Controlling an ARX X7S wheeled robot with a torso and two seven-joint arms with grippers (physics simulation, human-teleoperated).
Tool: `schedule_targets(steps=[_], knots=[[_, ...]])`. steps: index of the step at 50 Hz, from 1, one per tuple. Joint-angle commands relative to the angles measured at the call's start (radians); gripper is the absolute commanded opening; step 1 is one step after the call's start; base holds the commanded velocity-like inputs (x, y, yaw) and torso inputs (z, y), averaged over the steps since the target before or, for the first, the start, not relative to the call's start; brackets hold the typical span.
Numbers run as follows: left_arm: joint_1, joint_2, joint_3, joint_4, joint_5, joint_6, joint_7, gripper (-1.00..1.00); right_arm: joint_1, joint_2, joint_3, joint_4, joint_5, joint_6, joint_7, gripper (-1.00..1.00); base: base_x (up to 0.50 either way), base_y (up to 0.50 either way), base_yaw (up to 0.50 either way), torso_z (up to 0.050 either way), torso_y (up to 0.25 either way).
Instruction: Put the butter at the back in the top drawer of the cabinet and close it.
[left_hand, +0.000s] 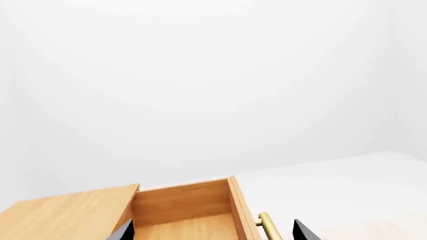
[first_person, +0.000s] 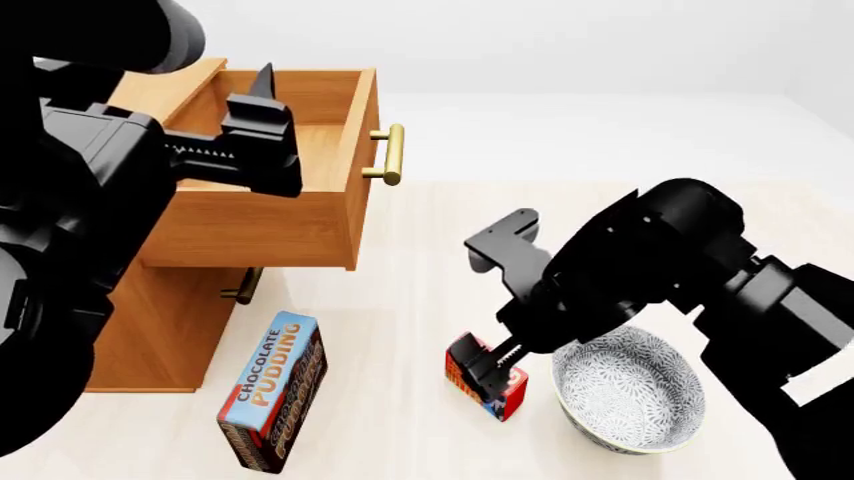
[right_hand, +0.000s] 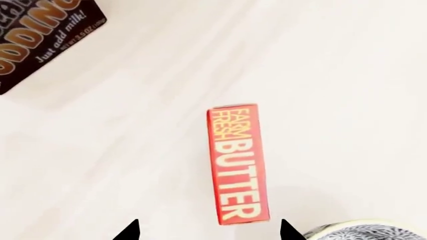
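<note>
Item: the cabinet, light-brown wood, is being shown standing at the left edge of the pale surface. Its top drawer is being shown pulled well out, with nothing seen in the part of its interior that is in view; the brass handle is being presented on its front. A second handle is being glimpsed below the drawer.

Item: the butter is being shown resting on the surface near its front edge, outside the drawer, just beside the patterned bowl and well apart from the cabinet. In the right wrist view the box is being seen with its red "BUTTER" face up.

Item: the Chocolate Pudding box is being shown lying in front of the cabinet, apart from the butter.

Item: the right tool is being held directly over the butter, its jaws spread wide to either side of the box; contact is possibly not being made, the view being partly blocked.

Item: the left tool is being held above the open drawer, jaws apart, with nothing being gripped.
</note>
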Motion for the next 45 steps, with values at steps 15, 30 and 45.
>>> schedule_targets(steps=[15,30,45], knots=[[0.020,-0.012,0.003,-0.006,0.015,0.021,0.027,1.00,0.015,-0.077,-0.130,0.169,-0.152,-0.115,-0.206,1.00,0.00,0.00,0.00,0.000,0.000],[0.026,-0.021,0.002,-0.015,0.025,0.032,0.046,1.00,0.010,-0.125,-0.175,0.255,-0.200,-0.162,-0.289,1.00,0.00,0.00,0.00,0.000,0.000],[0.021,-0.030,0.002,-0.013,0.005,0.043,0.038,1.00,-0.008,-0.164,-0.205,0.313,-0.229,-0.196,-0.336,1.00,0.00,0.00,0.00,0.000,0.000]])
